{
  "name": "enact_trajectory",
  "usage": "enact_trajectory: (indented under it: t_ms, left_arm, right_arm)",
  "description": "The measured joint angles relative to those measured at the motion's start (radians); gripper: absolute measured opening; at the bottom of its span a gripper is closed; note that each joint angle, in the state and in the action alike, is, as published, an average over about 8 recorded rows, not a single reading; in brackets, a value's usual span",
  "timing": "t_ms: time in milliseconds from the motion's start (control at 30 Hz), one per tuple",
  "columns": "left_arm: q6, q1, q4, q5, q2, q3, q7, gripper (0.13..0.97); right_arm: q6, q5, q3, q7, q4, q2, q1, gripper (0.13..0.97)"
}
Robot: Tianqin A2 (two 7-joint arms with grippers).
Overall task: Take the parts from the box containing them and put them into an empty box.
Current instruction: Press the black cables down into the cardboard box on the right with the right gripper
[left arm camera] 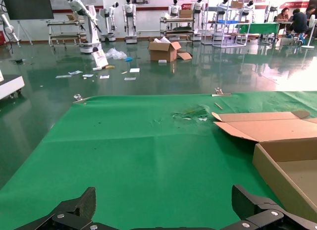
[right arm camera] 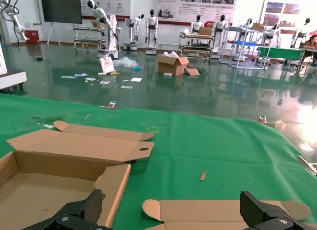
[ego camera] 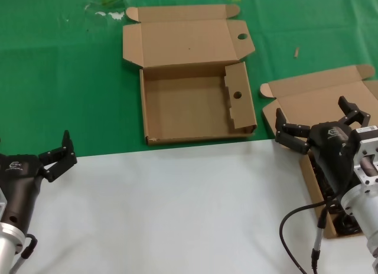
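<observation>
Hovering over the far end of the plain-lidded box [ego camera: 295, 105], the right gripper [ego camera: 319, 123] has its black fingers [ego camera: 292, 135] spread wide with nothing between them. Its wrist camera shows the same: two dark fingertips [right arm camera: 74, 215] far apart, with the box's raised lid and rounded ear tab [right arm camera: 158, 209] between and beyond them. Beneath this arm, inside the plain-lidded box, lie the black bundled cables [ego camera: 345, 224], only partly visible past the gripper body; how many there are cannot be told. A loose black cord [ego camera: 289, 227] from the arm loops down beside that box over the pale sheet [ego camera: 177, 209] that covers the near part of the tabletop.

Well to the left of the plain-lidded box sits the empty box [ego camera: 195, 108], open on the green cloth [ego camera: 59, 79], its lid flap with a round hole [ego camera: 243, 36] folded back away from the robot. Its inner partition [ego camera: 238, 97], also pierced by a round hole, stands along the side that faces the plain-lidded box. Its floor is bare cardboard.

Much farther left of the empty box, the left gripper [ego camera: 58, 156] rests low at the boundary of green cloth and pale sheet, fingers [left arm camera: 74, 210] wide apart and holding nothing. A small splinter of cardboard [ego camera: 297, 51] lies on the cloth just beyond the plain-lidded box.
</observation>
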Motion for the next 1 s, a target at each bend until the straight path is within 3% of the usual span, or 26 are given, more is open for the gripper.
enact_trajectory:
  t_ms: [1000]
  left_arm:
    - [0.0,0.0,0.0,0.0,0.0,0.0,0.001,0.956]
  right_arm:
    - [0.0,0.0,0.0,0.0,0.0,0.0,0.0,0.966]
